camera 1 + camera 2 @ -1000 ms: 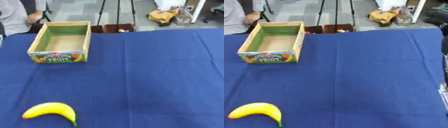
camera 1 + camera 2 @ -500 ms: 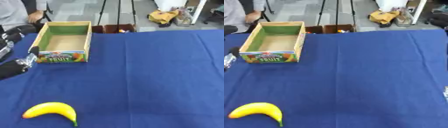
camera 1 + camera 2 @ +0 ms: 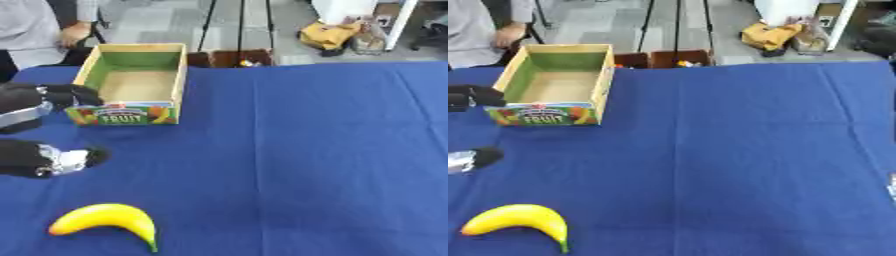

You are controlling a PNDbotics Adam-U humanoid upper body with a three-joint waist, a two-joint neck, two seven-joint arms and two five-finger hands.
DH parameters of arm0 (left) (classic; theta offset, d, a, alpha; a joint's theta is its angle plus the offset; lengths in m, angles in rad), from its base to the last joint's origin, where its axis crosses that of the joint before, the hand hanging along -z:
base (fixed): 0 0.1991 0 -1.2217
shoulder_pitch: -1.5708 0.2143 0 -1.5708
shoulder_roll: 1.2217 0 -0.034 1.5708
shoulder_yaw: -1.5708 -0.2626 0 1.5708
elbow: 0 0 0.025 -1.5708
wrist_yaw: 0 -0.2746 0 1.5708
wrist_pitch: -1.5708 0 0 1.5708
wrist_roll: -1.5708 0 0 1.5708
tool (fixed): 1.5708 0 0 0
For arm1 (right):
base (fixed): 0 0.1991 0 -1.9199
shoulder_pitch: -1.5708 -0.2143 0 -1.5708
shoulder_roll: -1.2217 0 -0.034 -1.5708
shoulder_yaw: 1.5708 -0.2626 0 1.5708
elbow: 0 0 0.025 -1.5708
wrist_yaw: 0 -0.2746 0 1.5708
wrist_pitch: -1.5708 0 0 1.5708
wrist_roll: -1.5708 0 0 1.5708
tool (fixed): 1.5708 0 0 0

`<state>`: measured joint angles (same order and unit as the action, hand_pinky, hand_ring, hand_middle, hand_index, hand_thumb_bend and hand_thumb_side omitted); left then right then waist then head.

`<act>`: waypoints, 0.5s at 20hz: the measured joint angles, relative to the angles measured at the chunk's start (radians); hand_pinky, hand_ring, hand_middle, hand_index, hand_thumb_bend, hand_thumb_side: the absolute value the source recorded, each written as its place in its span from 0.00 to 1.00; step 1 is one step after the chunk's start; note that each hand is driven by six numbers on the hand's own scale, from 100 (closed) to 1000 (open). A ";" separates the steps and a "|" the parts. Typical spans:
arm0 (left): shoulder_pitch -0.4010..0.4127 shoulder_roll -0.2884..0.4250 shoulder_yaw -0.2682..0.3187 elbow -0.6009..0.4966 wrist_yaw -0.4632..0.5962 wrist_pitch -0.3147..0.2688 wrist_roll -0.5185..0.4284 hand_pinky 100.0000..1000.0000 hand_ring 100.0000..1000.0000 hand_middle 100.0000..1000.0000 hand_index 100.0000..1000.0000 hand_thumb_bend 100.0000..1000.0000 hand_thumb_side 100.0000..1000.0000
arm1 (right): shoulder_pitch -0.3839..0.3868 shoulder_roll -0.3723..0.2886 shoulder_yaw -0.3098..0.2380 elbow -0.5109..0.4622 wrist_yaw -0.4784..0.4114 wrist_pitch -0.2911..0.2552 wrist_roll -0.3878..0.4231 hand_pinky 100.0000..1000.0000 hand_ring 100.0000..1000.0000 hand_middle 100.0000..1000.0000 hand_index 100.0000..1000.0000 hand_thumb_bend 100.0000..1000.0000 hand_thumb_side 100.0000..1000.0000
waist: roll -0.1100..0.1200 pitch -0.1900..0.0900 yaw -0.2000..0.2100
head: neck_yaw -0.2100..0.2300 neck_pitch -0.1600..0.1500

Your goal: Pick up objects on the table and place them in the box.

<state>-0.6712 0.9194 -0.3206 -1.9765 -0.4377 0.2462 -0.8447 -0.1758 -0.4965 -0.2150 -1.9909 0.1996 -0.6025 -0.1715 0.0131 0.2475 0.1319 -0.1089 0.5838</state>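
A blue cloth covers the desk (image 3: 315,150). Toward its far left stands an open cardboard box (image 3: 131,82) with a green inner wall, a bare brown floor and a printed fruit label reading "FRUIT" on its near side; nothing lies inside it. A yellow banana (image 3: 105,220) lies on the cloth near the front left corner, well apart from the box, its curve arching upward and its dark stem tip pointing toward the near edge.

The robot's left hand (image 3: 39,125) comes in from the left edge of the left eye view, black with silver parts. Its upper part sits just beside the box's left front corner, and its lower part hangs over the cloth between the box and the banana, touching neither as far as the views show. The fingers are blurred and partly cut off by the edge, but the hand is plainly wide open; it holds nothing visible.

The right hand does not show clearly; only a pale sliver appears at the right edge of the right eye view
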 measured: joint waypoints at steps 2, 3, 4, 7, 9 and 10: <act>0.004 0.014 0.003 -0.007 0.009 -0.010 -0.033 0.86 0.97 0.97 1.00 0.47 0.81 | 0.000 0.000 0.000 0.000 0.000 0.000 0.000 0.78 0.86 0.74 0.86 0.00 1.00 | -0.002 0.000 0.004 | -0.002 -0.006; 0.011 0.021 0.003 -0.010 0.010 -0.014 -0.041 0.86 0.97 0.97 1.00 0.47 0.79 | 0.000 0.000 0.000 0.000 0.000 0.000 0.000 0.78 0.86 0.74 0.86 0.00 1.00 | -0.003 0.000 0.005 | -0.003 -0.008; 0.020 0.028 0.001 -0.010 0.011 -0.018 -0.045 0.86 0.96 0.97 1.00 0.48 0.76 | 0.000 0.000 0.000 0.000 0.000 0.000 0.000 0.78 0.86 0.74 0.85 0.00 1.00 | -0.003 0.000 0.005 | -0.005 -0.011; 0.046 0.047 -0.018 -0.010 0.016 -0.020 -0.051 0.86 0.96 0.97 1.00 0.52 0.81 | 0.000 0.000 0.000 0.000 0.000 -0.001 0.000 0.78 0.86 0.74 0.85 0.00 1.00 | -0.004 0.000 0.005 | -0.006 -0.014; 0.054 0.053 -0.031 -0.010 0.019 -0.020 -0.052 0.86 0.97 0.97 1.00 0.57 0.84 | -0.001 0.000 0.000 0.000 0.000 -0.001 0.000 0.78 0.86 0.74 0.85 0.00 1.00 | -0.005 0.000 0.005 | -0.006 -0.015; 0.057 0.054 -0.039 -0.010 0.019 -0.020 -0.052 0.86 0.97 0.97 1.00 0.60 0.86 | -0.001 0.000 0.000 0.000 0.000 -0.001 0.001 0.78 0.86 0.74 0.85 0.00 1.00 | -0.006 0.000 0.005 | -0.006 -0.015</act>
<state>-0.6146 0.9729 -0.3594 -1.9864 -0.4187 0.2262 -0.8971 -0.1765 -0.4965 -0.2148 -1.9909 0.1996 -0.6033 -0.1710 0.0071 0.2475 0.1373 -0.1153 0.5691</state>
